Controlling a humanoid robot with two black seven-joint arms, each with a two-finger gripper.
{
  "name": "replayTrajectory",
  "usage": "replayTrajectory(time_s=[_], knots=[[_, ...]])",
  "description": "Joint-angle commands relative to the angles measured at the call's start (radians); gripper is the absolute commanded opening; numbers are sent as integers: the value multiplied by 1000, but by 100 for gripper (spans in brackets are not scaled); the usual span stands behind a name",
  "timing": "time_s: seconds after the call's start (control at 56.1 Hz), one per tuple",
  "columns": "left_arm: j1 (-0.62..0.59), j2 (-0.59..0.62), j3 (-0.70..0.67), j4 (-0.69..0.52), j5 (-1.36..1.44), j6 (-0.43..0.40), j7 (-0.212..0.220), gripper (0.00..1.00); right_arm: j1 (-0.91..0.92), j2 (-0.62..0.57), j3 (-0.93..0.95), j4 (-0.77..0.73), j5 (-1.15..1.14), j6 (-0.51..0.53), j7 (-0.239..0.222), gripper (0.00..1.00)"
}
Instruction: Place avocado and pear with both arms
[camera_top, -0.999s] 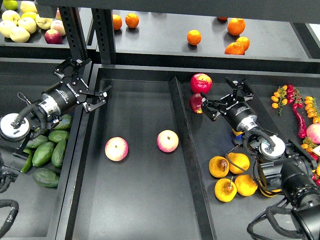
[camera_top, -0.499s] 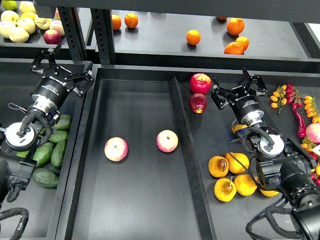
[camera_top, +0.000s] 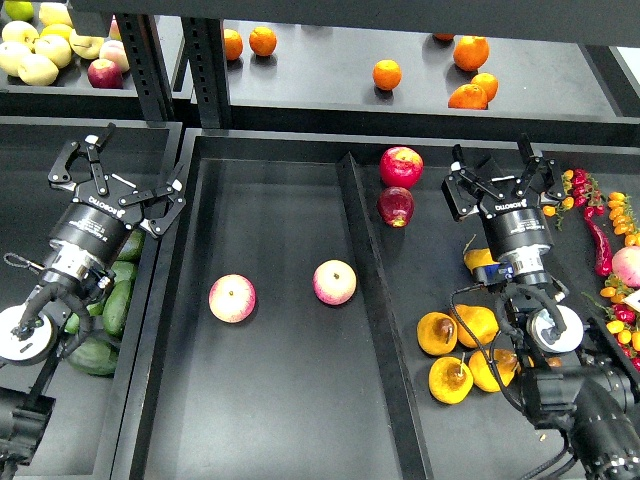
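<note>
The dark green avocado (camera_top: 88, 358) lies at the near end of a heap of lighter avocados (camera_top: 112, 305) in the left bin, partly hidden by my left arm. My left gripper (camera_top: 118, 178) is open and empty, above the far end of that heap. The pear (camera_top: 436, 335), orange-yellow with a dark brown patch, lies in the right bin at the left of a cluster of pears (camera_top: 478, 322). My right gripper (camera_top: 500, 178) is open and empty, beyond the pears and right of the red apples.
Two pink-yellow apples (camera_top: 232, 298) (camera_top: 335, 282) lie in the middle tray (camera_top: 280, 400). A raised divider (camera_top: 372, 300) separates it from the right bin. Two red apples (camera_top: 401, 166) (camera_top: 396, 206) sit near its far end. Chillies and small tomatoes (camera_top: 595, 215) lie far right. Oranges (camera_top: 387, 74) sit on the back shelf.
My left gripper has swung left from the middle tray's edge to over the avocado bin. My right gripper has moved right, away from the red apples. Both have stayed open and empty.
</note>
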Motion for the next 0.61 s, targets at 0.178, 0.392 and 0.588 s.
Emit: replayTrajectory(time_s=[0.178,0.392,0.588], knots=[[130,0,37,-112,-2,-1,-11,100,-154,0,13,110,-73,0,-8,100],[156,0,60,-114,-2,-1,-5,100,-212,0,13,161,-91,0,-12,100],[157,0,77,-111,-2,-1,1,100,-218,0,13,169,-91,0,-12,100]])
